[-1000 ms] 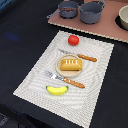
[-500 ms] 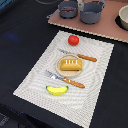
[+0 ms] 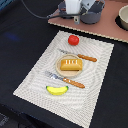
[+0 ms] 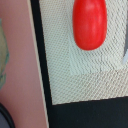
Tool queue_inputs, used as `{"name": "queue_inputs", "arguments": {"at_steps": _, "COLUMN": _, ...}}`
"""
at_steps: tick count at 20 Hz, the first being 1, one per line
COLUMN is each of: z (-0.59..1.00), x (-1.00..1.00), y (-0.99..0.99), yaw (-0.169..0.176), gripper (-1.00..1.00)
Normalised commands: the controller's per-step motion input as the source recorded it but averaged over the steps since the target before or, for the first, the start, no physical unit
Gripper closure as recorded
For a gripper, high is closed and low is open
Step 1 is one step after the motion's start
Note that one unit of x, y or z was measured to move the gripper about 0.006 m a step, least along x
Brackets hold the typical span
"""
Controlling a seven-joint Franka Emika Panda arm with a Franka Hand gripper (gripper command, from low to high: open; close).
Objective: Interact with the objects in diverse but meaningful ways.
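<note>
A red tomato (image 3: 73, 40) (image 4: 90, 22) lies at the far end of the woven placemat (image 3: 35, 80). A golden ridged bread loaf (image 3: 71, 64) sits on a small plate mid-mat, and a yellow banana (image 3: 57, 90) lies near the front edge. Grey pots (image 3: 94, 15) stand on the pinkish toy kitchen board (image 3: 102, 31) behind the mat. My gripper (image 3: 75, 16) hangs over the board's edge, just behind the tomato and partly hiding one pot. Its fingers do not show clearly in either view. The lid is out of view.
An orange-handled knife (image 3: 82, 57) lies behind the plate and an orange-handled fork (image 3: 67, 80) in front of it. A cream-coloured bowl (image 3: 123, 17) stands at the exterior view's far right. A black cable (image 3: 37, 14) trails across the dark table.
My arm has come into the exterior view at the back, over the left pot. The food on the mat has not moved.
</note>
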Motion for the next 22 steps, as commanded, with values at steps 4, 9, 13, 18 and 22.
{"name": "queue_inputs", "arguments": {"at_steps": 4, "z": -0.29, "x": 0.09, "y": -0.20, "yaw": 0.003, "gripper": -1.00}}
{"name": "queue_inputs", "arguments": {"at_steps": 9, "z": -0.20, "x": 0.24, "y": -0.17, "yaw": 0.000, "gripper": -1.00}}
{"name": "queue_inputs", "arguments": {"at_steps": 13, "z": -0.21, "x": 0.29, "y": -0.16, "yaw": 0.000, "gripper": -1.00}}
{"name": "queue_inputs", "arguments": {"at_steps": 18, "z": -0.20, "x": 0.37, "y": -0.02, "yaw": 0.000, "gripper": -1.00}}
{"name": "queue_inputs", "arguments": {"at_steps": 22, "z": -0.24, "x": 0.30, "y": 0.00, "yaw": 0.000, "gripper": -1.00}}
